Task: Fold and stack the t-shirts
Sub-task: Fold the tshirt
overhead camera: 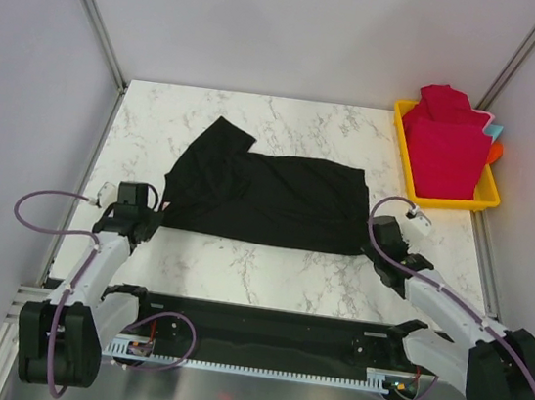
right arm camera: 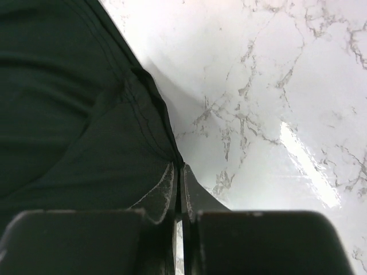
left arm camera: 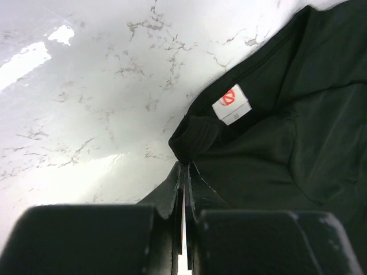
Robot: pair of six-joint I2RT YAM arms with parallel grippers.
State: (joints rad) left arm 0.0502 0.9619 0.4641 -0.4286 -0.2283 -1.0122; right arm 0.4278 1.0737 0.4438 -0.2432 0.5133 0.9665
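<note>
Though far from finished, shows part of the job done. Across the middle of the white counter (overhead camera: 239,265), glossy and hard with grey marble veining, just one black t-shirt (overhead camera: 268,195) lying loose. Soft matt cloth, limp, roughly a wide rectangle with one sleeve kicked up toward the far left corner. Looks doubled over at least once, judging by the layered folds and the straight near edge, but nowhere near a stack-sized packet. Left to do, by this reading: more folds, then a carry onto the pile.

Over at the far right corner, a yellow tray (overhead camera: 454,203) of stiff plastic with a low rim. Inside it, red t-shirts (overhead camera: 447,145) heaped as blocky folded squares, so judged finished; exact count hard to tell.

At the near left corner of the black cloth, left gripper (overhead camera: 155,215) pressed together on the fabric close to the collar. At the near right corner, right gripper (overhead camera: 370,245) likewise nipping the hem. In both wrist views, dark fingers almost meeting, with a thin edge of cloth caught between.

On the right side, a double row of stitching along the hem. On the left side, a ribbed collar and a small white neck label (left arm camera: 231,104) bearing a red mark.
</note>
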